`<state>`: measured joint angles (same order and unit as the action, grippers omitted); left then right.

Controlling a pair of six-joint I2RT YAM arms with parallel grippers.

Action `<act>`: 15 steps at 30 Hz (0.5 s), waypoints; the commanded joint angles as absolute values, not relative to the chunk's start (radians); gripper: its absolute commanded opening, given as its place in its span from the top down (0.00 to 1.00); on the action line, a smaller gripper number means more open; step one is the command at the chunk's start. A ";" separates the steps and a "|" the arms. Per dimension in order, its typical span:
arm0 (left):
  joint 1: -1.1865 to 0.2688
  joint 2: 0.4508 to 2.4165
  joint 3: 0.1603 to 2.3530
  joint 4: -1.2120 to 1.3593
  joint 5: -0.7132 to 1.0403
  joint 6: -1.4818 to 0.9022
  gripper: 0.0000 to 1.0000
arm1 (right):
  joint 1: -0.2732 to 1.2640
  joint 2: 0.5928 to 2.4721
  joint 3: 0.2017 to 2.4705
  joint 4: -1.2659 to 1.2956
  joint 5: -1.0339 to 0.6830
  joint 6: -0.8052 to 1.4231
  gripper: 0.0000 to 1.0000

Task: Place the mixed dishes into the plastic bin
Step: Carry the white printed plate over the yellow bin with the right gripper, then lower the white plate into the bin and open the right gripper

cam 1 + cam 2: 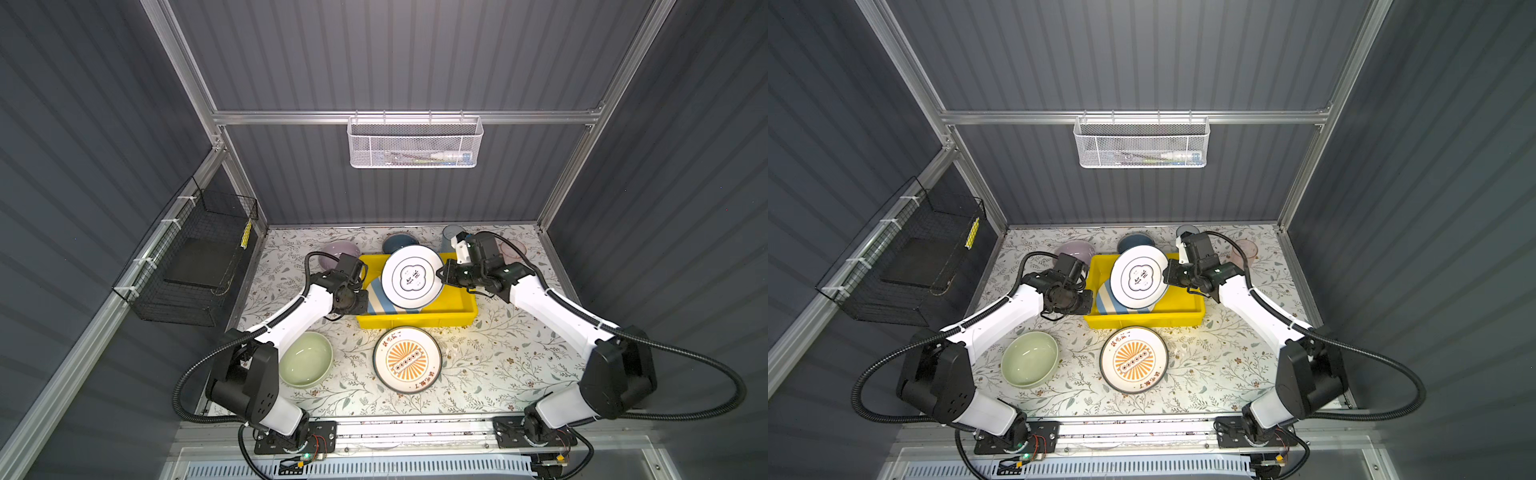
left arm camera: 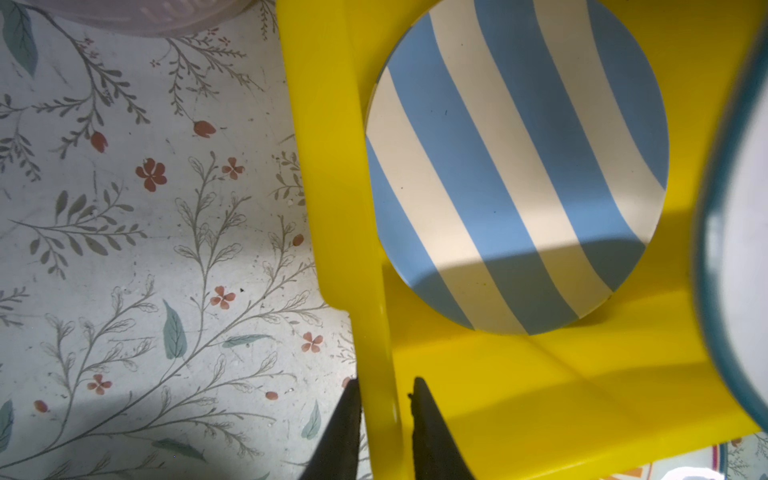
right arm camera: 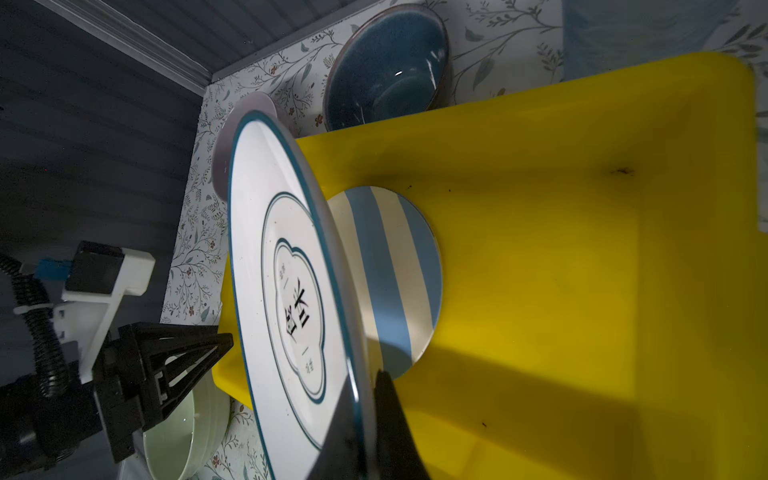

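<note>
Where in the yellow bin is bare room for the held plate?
Bare: yellow bin floor between the striped plate and the right wall. Crowded: left end, where that plate lies and the left hand straddles the wall.

Black East Asian characters at the centre of the teal-rimmed white plate (image 3: 297, 307); red characters around the rim of the orange-sunburst plate (image 1: 407, 360); neither legible.

Bright ctr, dim edges, hard shadows
</note>
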<state>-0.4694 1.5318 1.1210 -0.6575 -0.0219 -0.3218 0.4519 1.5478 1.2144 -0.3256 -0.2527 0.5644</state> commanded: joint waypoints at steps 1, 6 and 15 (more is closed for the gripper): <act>-0.460 1.532 1.132 -0.664 -0.002 -0.334 0.77 | 0.449 1.605 1.266 -0.251 -0.312 0.576 1.00; -0.459 1.532 1.133 -0.666 0.002 -0.337 0.78 | 0.449 1.689 1.261 -0.188 -0.369 0.620 1.00; -0.457 1.531 1.129 -0.664 0.020 -0.347 0.79 | 0.452 1.775 1.234 -0.130 -0.417 0.653 1.00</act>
